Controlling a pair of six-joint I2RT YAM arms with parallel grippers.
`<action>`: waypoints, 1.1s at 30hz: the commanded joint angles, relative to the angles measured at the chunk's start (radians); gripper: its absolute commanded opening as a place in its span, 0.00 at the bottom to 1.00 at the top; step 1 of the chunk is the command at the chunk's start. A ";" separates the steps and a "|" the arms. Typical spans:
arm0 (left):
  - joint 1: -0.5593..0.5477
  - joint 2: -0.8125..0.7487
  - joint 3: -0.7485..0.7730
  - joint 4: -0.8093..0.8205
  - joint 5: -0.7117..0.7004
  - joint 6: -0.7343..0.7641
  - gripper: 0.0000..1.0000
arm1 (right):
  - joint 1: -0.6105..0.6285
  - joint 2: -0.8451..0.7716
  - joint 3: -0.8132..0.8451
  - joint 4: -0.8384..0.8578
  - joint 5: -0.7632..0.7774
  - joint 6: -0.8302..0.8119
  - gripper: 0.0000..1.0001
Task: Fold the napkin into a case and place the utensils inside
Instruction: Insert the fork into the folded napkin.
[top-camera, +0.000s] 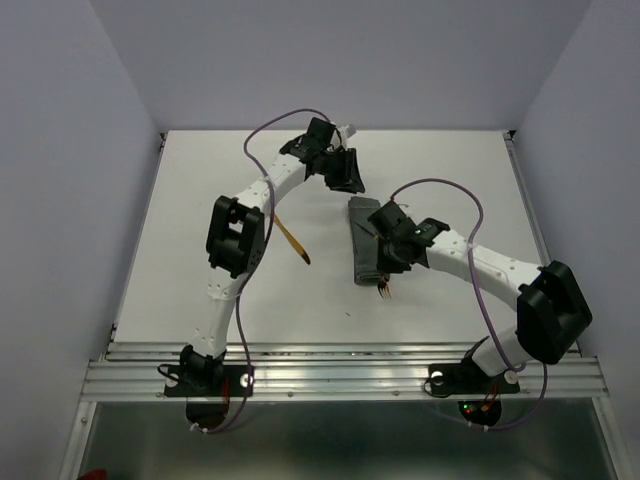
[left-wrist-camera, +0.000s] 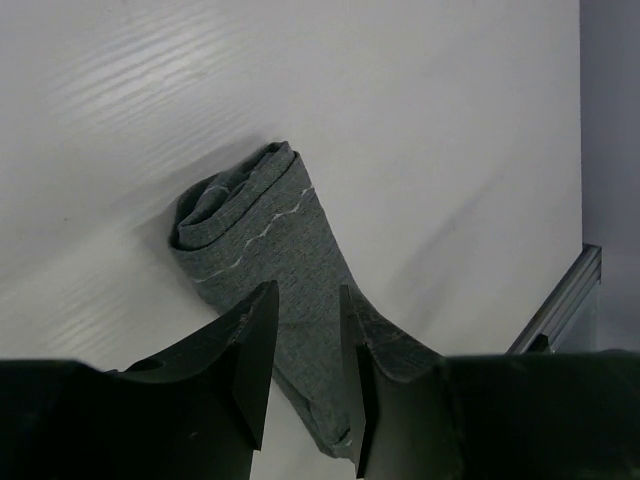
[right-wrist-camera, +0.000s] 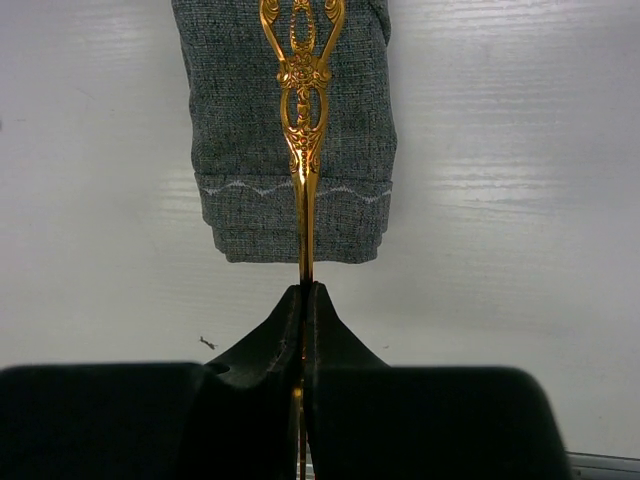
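The napkin, folded into a long narrow dark grey case (top-camera: 362, 262), lies mid-table. My right gripper (right-wrist-camera: 305, 290) is shut on an ornate golden utensil (right-wrist-camera: 303, 110), whose handle lies along the top of the case (right-wrist-camera: 250, 120); its tines (top-camera: 385, 292) stick out toward the near edge. A second utensil (top-camera: 293, 240) rests on the table to the left of the case. My left gripper (top-camera: 348, 185) hovers at the case's far end, open, its fingers straddling the cloth (left-wrist-camera: 270, 230) with a gap between them (left-wrist-camera: 306, 292).
White tabletop (top-camera: 200, 220) enclosed by pale walls at the back and both sides. A metal rail (top-camera: 340, 365) runs along the near edge by the arm bases. A table-edge rail (left-wrist-camera: 560, 295) shows at the right of the left wrist view.
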 joint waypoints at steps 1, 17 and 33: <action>-0.014 0.067 0.122 0.007 0.076 0.001 0.42 | -0.026 0.003 0.004 0.055 -0.038 -0.010 0.01; -0.019 0.211 0.122 0.018 0.058 0.018 0.43 | -0.094 0.146 0.093 0.079 -0.132 -0.079 0.01; -0.019 0.191 0.101 0.018 0.060 0.036 0.43 | -0.181 0.315 0.269 0.093 -0.153 -0.279 0.01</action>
